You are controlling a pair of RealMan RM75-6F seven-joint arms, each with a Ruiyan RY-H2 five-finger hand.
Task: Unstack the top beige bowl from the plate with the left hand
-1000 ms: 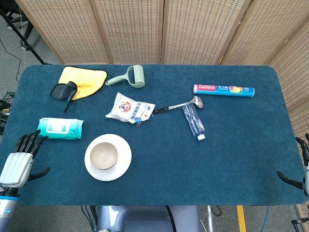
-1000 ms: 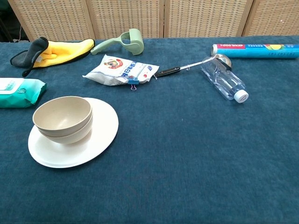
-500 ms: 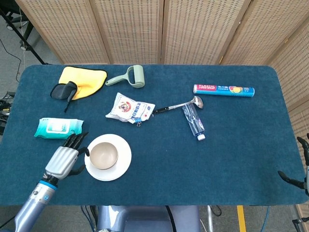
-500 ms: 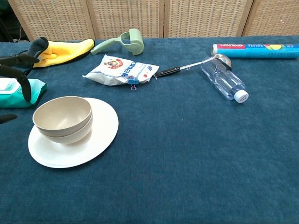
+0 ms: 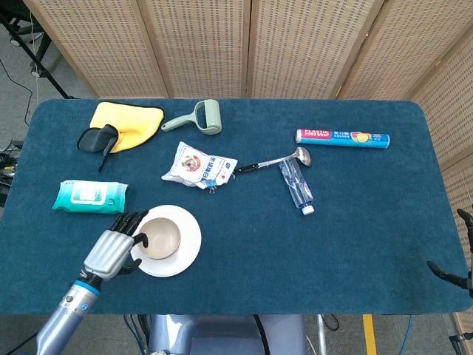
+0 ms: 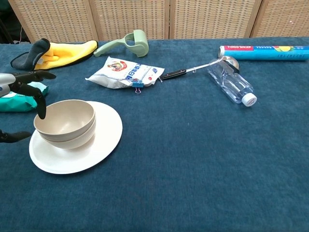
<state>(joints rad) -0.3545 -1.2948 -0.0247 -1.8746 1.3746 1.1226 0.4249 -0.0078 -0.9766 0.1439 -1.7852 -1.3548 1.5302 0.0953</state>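
Risk: left hand (image 5: 114, 248), fingers spread and holding nothing beside the top beige bowl (image 6: 64, 117), could lift both nested bowls; or drag the plate (image 6: 104, 140).

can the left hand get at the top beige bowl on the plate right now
Probably yes. The left hand is open right at the top beige bowl, fingers spread by its rim, and nothing lies between them on the plate.

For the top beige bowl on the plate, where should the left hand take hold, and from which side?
Probably the rim of the top beige bowl on its left side, where the left hand already sits with fingers apart. The bowl stands upright, nested in another bowl on the white plate, so only its rim and upper wall are exposed; a finger inside and thumb outside likely suits.
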